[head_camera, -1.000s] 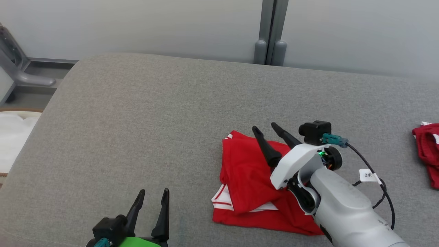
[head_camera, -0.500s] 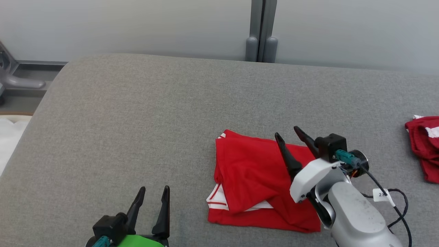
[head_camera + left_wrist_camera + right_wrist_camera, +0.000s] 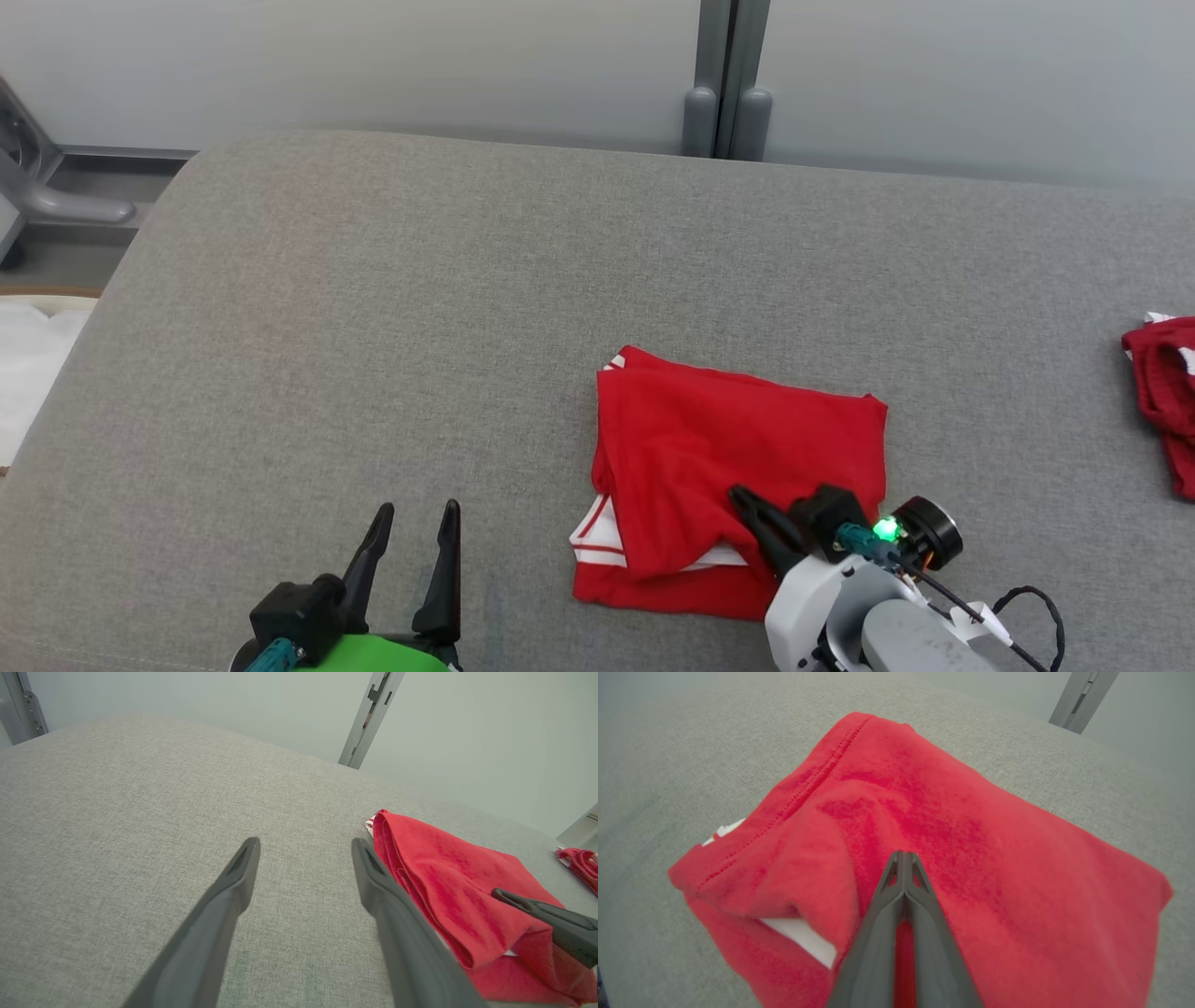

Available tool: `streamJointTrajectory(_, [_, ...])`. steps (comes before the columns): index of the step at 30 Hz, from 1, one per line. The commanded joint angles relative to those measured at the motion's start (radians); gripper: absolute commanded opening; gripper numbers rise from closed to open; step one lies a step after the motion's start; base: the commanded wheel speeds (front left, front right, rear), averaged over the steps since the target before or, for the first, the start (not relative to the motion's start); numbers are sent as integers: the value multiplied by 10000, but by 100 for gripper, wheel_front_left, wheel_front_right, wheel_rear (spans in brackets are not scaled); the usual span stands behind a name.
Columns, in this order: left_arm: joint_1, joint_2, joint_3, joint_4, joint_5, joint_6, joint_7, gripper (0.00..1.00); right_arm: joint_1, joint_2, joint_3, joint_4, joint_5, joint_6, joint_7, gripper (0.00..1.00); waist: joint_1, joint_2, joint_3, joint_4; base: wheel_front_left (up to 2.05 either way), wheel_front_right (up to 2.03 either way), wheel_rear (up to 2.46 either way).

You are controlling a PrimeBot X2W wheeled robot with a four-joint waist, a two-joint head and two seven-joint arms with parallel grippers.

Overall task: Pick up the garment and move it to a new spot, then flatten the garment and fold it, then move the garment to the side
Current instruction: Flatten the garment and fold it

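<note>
The garment (image 3: 738, 457) is red with white trim, folded into a rough rectangle on the grey cushion (image 3: 420, 327). It also appears in the left wrist view (image 3: 444, 872) and the right wrist view (image 3: 924, 812). My right gripper (image 3: 742, 495) is shut, its fingers pressed together (image 3: 903, 855) low over the garment's near edge; I cannot tell whether any cloth is pinched. One of its dark fingers (image 3: 514, 900) lies over the red cloth. My left gripper (image 3: 415, 513) is open over bare cushion, left of the garment, with nothing between its fingers (image 3: 303, 842).
A second red garment (image 3: 1162, 401) lies crumpled at the cushion's right edge. A grey post (image 3: 728, 93) stands against the pale wall behind. White cloth (image 3: 28, 364) and a metal frame (image 3: 56, 201) lie beyond the cushion's left edge.
My right gripper drew back from the garment's far side to its near edge and shut. The head camera shifted slightly. The left gripper stayed put and open.
</note>
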Motion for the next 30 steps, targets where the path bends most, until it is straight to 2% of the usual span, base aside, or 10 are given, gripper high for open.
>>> streamJointTrajectory(1, [-169, -20, 45, -20, 38, -47, -25, 100, 144, -42, 182, 66, 59, -10, -43, 0, 0, 0, 18, 11, 0, 0, 0])
streamJointTrajectory(14, [-239, -38, 60, -18, 36, -47, -24, 100, 92, -43, 2492, -3, 893, -10, -42, 0, 0, 0, 140, -1, 0, 0, 0])
streamJointTrajectory(20, [-277, -48, 65, 23, 41, -47, -25, 100, -128, -43, 3088, -46, 1217, -10, -30, 0, 0, 0, 135, -21, 0, 0, 0])
streamJointTrajectory(25, [-261, -37, 114, -14, 99, -47, -25, 100, -243, -45, 2425, -453, 1399, -10, -38, 0, 0, 0, 17, -161, 0, 0, 0])
streamJointTrajectory(30, [-395, -16, 17, -63, 217, -42, -25, 100, 115, -45, 762, -1301, 1123, -10, -39, 0, 0, 0, -276, -415, 0, 0, 0])
